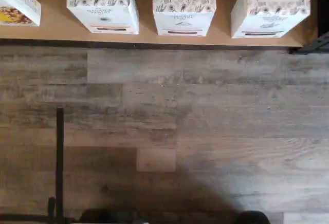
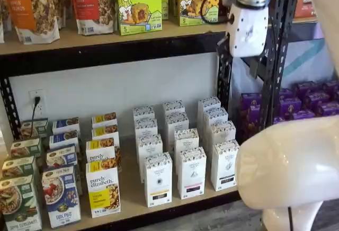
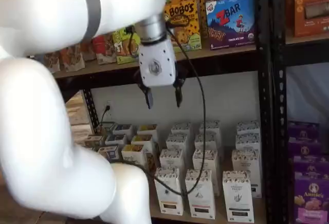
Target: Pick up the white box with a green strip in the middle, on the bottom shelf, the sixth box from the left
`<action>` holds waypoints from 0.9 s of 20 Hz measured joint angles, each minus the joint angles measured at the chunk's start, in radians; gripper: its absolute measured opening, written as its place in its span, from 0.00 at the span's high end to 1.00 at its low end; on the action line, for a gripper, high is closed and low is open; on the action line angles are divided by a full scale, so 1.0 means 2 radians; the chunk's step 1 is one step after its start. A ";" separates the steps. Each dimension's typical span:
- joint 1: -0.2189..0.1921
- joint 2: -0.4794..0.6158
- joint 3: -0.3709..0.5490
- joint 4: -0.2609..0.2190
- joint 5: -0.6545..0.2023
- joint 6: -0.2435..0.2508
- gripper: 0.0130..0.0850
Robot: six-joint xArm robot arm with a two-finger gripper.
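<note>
The white box stands at the right end of the front row on the bottom shelf, next to two similar white cartons. It also shows in a shelf view and in the wrist view, with its speckled patterned top. My gripper hangs well above the bottom shelf, level with the upper shelf beam. Its two black fingers show a plain gap and hold nothing. Its white body shows near the black rack upright.
Rows of similar white cartons stand behind and left of the white box. Colourful granola boxes fill the shelf's left. A black upright and purple boxes are to the right. Grey plank floor lies before the shelf.
</note>
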 joint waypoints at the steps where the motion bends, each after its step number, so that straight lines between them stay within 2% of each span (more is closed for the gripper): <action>1: -0.002 0.003 0.012 -0.001 -0.017 -0.002 0.00; 8: -0.015 0.058 0.073 0.008 -0.125 -0.023 0.00; 11: -0.017 0.099 0.084 0.001 -0.166 -0.023 0.00; 15: -0.020 0.152 0.100 0.006 -0.236 -0.031 0.00; 18: -0.017 0.192 0.104 -0.004 -0.279 -0.024 0.00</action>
